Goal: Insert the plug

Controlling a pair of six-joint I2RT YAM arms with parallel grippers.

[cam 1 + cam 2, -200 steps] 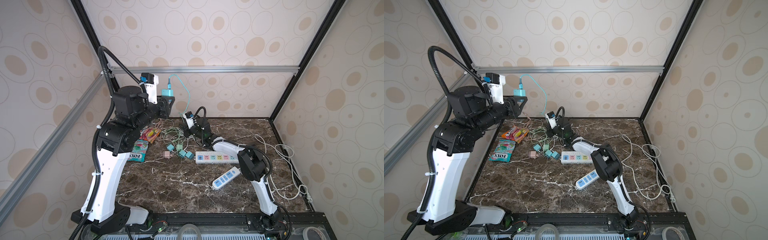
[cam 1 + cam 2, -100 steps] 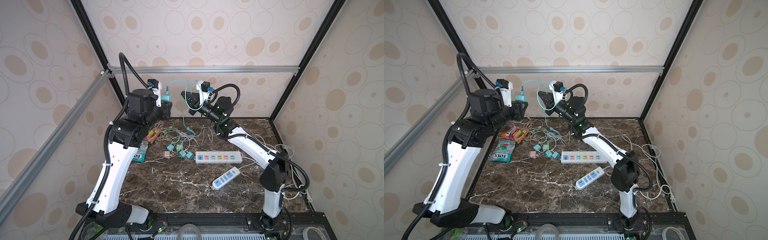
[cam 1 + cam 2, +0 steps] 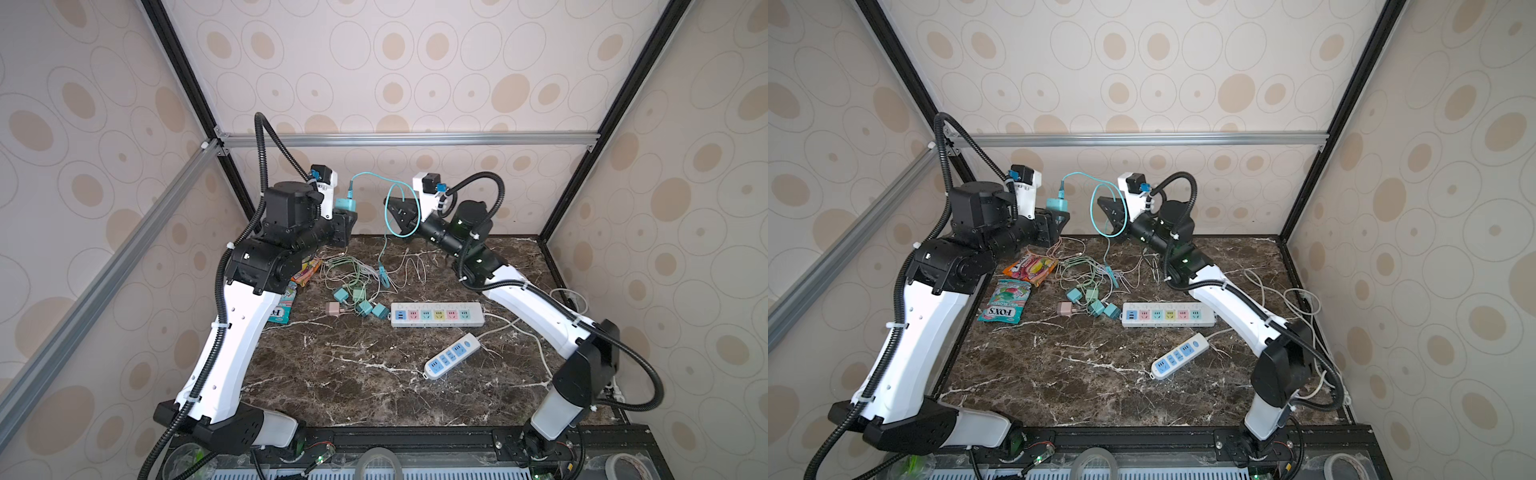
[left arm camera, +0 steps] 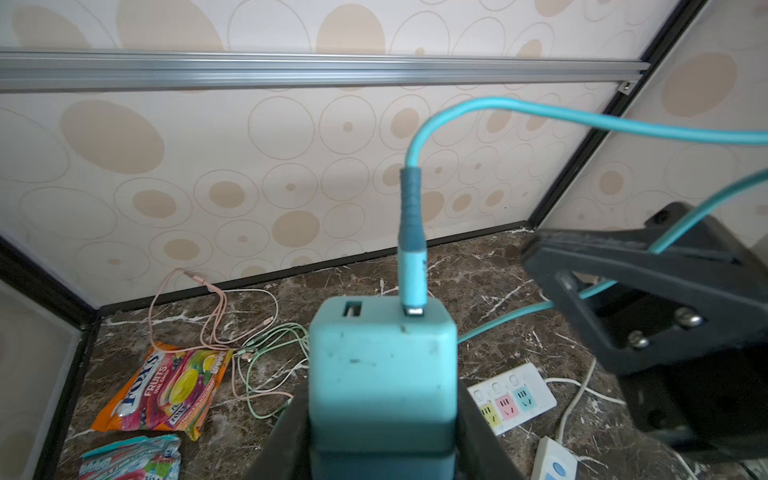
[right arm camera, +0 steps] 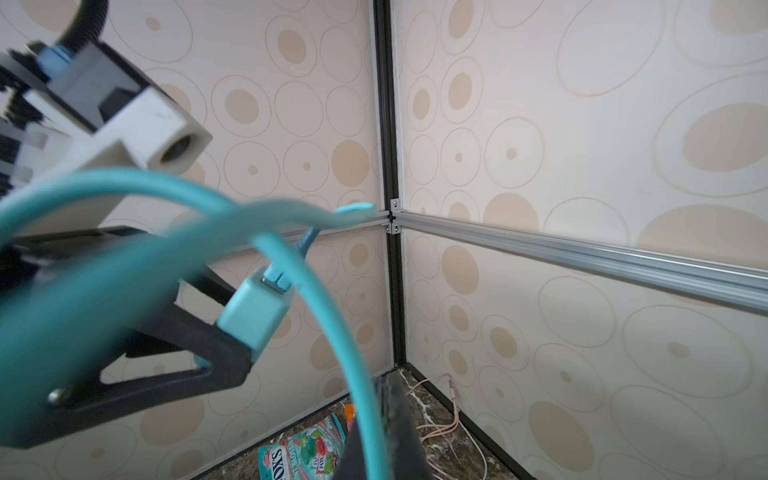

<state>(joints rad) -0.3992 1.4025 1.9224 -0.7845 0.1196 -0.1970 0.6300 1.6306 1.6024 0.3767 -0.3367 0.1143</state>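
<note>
Plug beside spare port: left-wrist only.

- Dark brown marble-look tabletop, lower centre in both top views: polished, glossy, white-veined.
- Teal cube-shaped plastic charger: matt, scuffed, dark-specked.
- Teal round cable: smooth, rubbery, faint sheen.
- Silver metal rail, across the upper middle: brushed, satin.
- White oblong plastic power strip, centre: smooth, semi-gloss.
- Orange sweet bag, centre left: shiny, crinkled film.

Beige circle-patterned walls, aluminium rail, dark marble tabletop
</note>
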